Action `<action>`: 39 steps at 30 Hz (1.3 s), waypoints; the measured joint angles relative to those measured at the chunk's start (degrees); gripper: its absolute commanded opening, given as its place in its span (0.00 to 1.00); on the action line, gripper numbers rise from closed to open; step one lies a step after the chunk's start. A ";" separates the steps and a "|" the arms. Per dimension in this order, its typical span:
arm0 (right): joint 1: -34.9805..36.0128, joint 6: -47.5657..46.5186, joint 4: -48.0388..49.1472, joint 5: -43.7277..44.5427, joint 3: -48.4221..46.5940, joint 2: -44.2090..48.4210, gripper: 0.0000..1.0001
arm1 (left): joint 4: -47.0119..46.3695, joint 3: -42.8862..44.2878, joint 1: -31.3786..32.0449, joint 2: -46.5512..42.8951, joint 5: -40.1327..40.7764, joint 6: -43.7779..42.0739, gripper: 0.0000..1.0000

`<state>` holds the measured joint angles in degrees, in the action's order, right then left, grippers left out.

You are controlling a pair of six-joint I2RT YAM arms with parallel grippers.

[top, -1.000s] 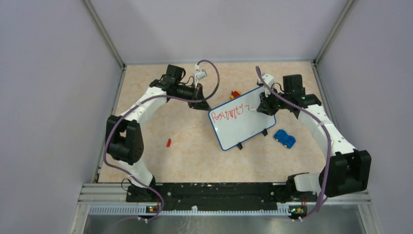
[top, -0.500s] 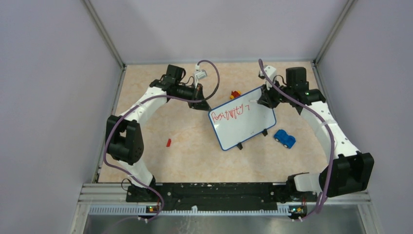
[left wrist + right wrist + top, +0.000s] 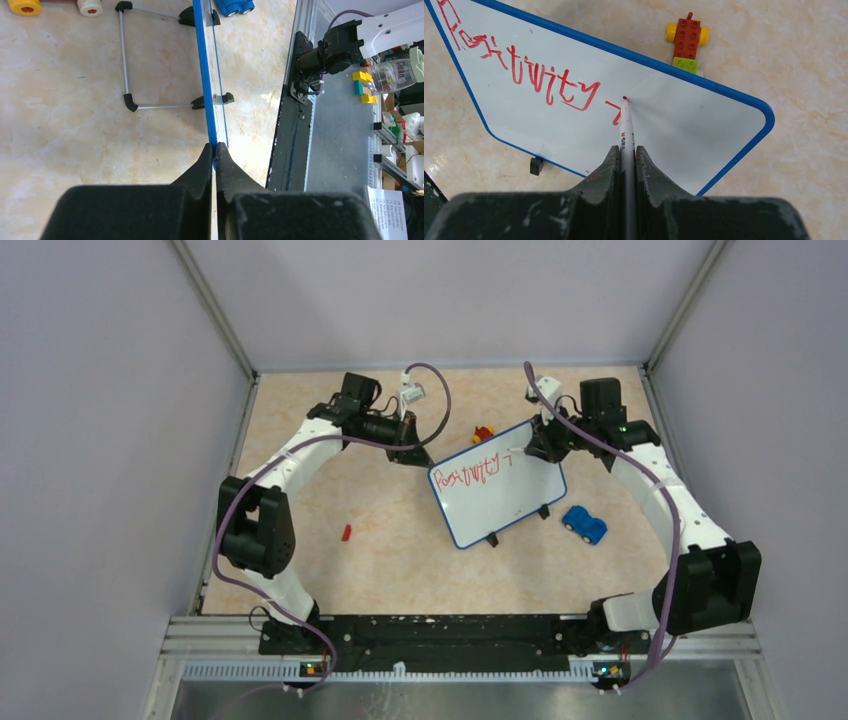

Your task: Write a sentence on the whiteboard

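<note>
1. My left hand [image 3: 215, 150] is pinched tight on the blue rim of the whiteboard [image 3: 206, 75], steadying it edge-on.
2. My right hand [image 3: 626, 150] is closed narrow around the marker [image 3: 626, 125], which points away from me at the board face.
3. The whiteboard [image 3: 500, 495] stands tilted on its black feet toward the far side of the counter [image 3: 400, 560], right of the middle, between my two hands.
4. Done: the sentence [image 3: 538, 79] has its first word, a scrawled red "Positivity", running along the board's top edge from its left corner.
5. Just begun: a short red stroke sits right after that word, and the marker tip is just above and to the right of it. I cannot tell whether the tip touches the surface or hangs just off it.
6. Left: everything below that top line is bare white, and one word is not a sentence. I judge I am early in the task, with more words to write and room for a second line.
7. The blue toy car [image 3: 584, 524] near the board's right corner and the brick toy [image 3: 687, 42] just beyond its far edge lie apart from my writing path.
</note>
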<state>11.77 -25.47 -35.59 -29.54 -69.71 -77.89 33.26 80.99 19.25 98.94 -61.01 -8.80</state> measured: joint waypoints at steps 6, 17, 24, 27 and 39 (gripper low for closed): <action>0.02 -0.07 0.24 0.13 0.98 -0.02 0.00 | -0.02 0.00 0.04 0.00 0.04 -0.02 0.00; -0.37 -0.04 -0.59 0.31 1.07 2.12 0.00 | 0.09 0.00 0.11 0.00 -0.04 0.00 0.00; -0.81 -0.13 -0.50 1.01 1.07 2.62 0.00 | 0.20 0.00 0.11 0.00 -0.02 0.00 0.00; -0.81 -0.37 -0.37 1.36 1.07 2.47 0.00 | 0.20 0.00 0.11 0.00 -0.04 -0.02 0.00; -0.83 -0.76 0.79 1.64 3.43 0.33 0.00 | 0.15 0.00 0.33 0.00 0.04 -0.15 0.00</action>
<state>10.94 -26.24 -34.81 -27.90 -66.28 -77.56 33.41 80.99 19.57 98.94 -60.97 -8.95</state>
